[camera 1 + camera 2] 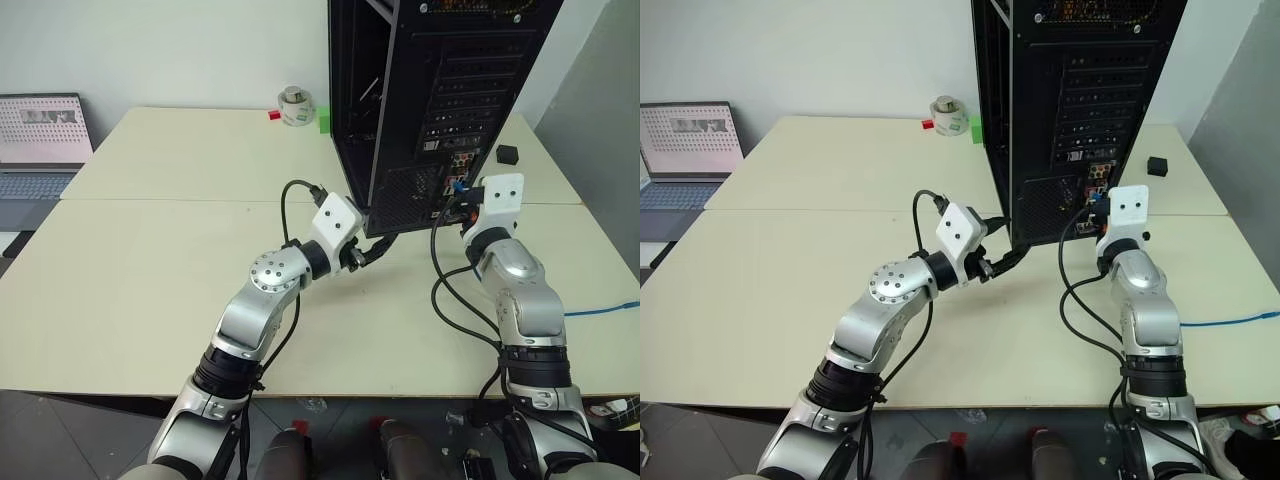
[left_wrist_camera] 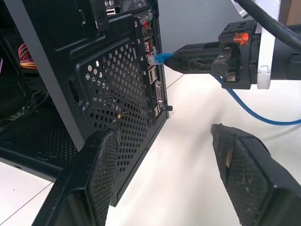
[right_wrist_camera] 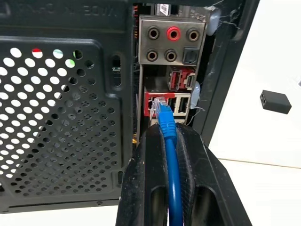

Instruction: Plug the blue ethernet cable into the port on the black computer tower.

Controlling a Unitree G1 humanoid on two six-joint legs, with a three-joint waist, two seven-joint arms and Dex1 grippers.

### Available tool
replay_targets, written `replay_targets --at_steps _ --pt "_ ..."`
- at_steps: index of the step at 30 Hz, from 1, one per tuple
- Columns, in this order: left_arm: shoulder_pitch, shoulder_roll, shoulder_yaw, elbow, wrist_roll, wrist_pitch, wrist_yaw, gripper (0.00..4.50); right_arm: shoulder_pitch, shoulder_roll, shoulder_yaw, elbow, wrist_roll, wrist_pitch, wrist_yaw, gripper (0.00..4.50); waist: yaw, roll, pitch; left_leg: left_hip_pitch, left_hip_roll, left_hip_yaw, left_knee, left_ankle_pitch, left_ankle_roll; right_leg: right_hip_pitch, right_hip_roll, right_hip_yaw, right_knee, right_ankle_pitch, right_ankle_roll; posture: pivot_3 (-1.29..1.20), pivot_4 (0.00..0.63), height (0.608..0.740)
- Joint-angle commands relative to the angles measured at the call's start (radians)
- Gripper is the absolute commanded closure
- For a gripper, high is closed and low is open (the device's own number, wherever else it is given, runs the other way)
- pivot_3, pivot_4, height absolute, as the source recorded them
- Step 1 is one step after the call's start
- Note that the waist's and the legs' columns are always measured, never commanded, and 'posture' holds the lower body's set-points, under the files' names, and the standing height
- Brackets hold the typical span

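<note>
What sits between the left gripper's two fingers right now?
The tower's lower rear corner, seen in the left wrist view; the left gripper stands open around it.

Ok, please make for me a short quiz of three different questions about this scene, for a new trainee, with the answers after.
1. True or false: the right gripper is shut on the blue ethernet cable.
2. What is the left gripper doing? A) holding the cable B) standing open at the lower corner of the black computer tower C) lifting the small black cube
3. Fill in: the cable's clear plug is at the back panel, just below the round ______ jacks.

Key: 1 true; 2 B; 3 audio.
</note>
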Motion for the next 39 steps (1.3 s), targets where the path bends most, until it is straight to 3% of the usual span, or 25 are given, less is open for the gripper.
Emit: replay_targets --at_steps 1,39 --pt "0.001 -0.001 0.005 -0.049 0.007 -0.007 -0.003 1.25 -0.021 0.002 -0.005 -0.028 0.006 -0.006 -0.003 4.50 0.000 0.000 0.000 0.000 0.000 0.000 0.000 0.000 0.000 0.000 0.000 0.000 0.000 0.000 0.000 0.00 0.150 0.740" --pt "0.007 -0.008 0.009 -0.048 0.015 -0.008 -0.007 1.25 -0.117 0.100 -0.051 0.071 0.059 -0.024 -0.083 4.50 -0.018 0.000 0.000 0.001 0.001 0.001 0.000 0.000 0.000 0.000 0.000 0.001 0.000 0.000 0.000 0.00 0.150 0.740"
